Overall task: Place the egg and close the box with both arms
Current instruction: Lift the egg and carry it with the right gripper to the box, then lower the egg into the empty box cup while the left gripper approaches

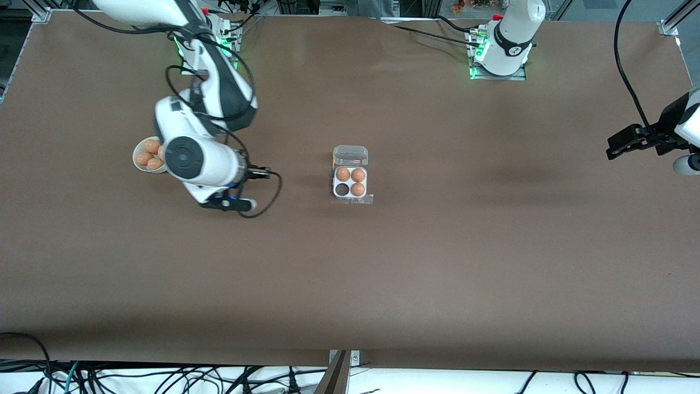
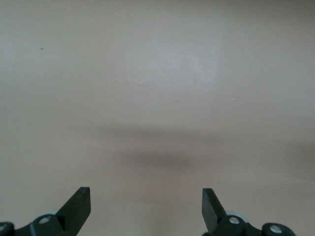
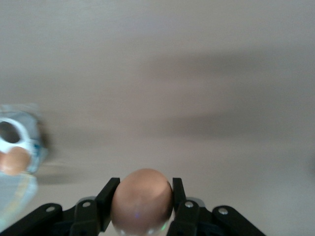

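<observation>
No readable text, labels or numbers anywhere.

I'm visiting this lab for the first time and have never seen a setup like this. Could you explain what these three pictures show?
Two white robot arms stand at a brown table. One picture looks down from a high camera facing them; the other two come from cameras on each arm's wrist. In the middle of the table sits the box, a clear egg carton with its lid open, three cells filled and one empty. A white bowl of more eggs sits toward the right arm's end. The right pincer is shut on the egg, up over bare table between bowl and box. The left pincer is open and waits over bare table.
</observation>
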